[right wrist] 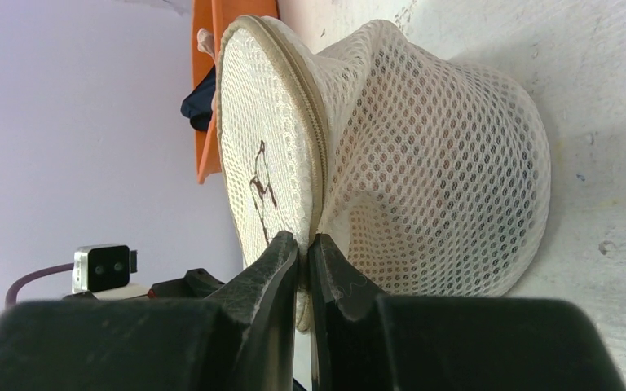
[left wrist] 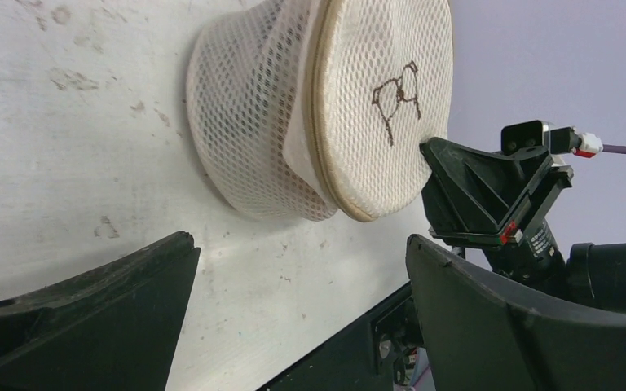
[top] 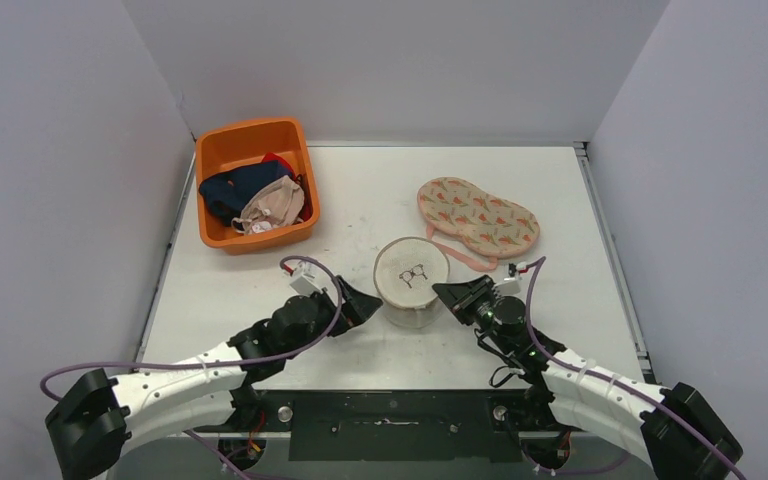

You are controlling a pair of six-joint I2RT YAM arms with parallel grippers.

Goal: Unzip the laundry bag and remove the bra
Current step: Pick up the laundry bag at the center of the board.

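- The laundry bag stands lid-up in the middle of the table, between my two arms.
- My right gripper is pressed together on the bag's rim at the near right edge of the lid, pinching at the zip. I cannot tell whether the pull tab is between the fingers.
- My left gripper is spread wide just left of the bag and touches nothing.
- The stretch of zip I see from the right wrist looks closed, so I judge the unzipping hardly begun. No bra shows through the mesh, so pulling it out is left to do.
- A carrot-print bra with pink trim lies flat beyond the bag to the right, well apart. I cannot say whether the task means this one.
- The bag is cream honeycomb mesh, soft, with walls that sag inward under a stiffer round lid. The lid is edged in tan tape and carries a small dark stitched outline.
- An orange plastic tub sits beyond the bag to the left, holding bundled dark blue, red and beige cloth.
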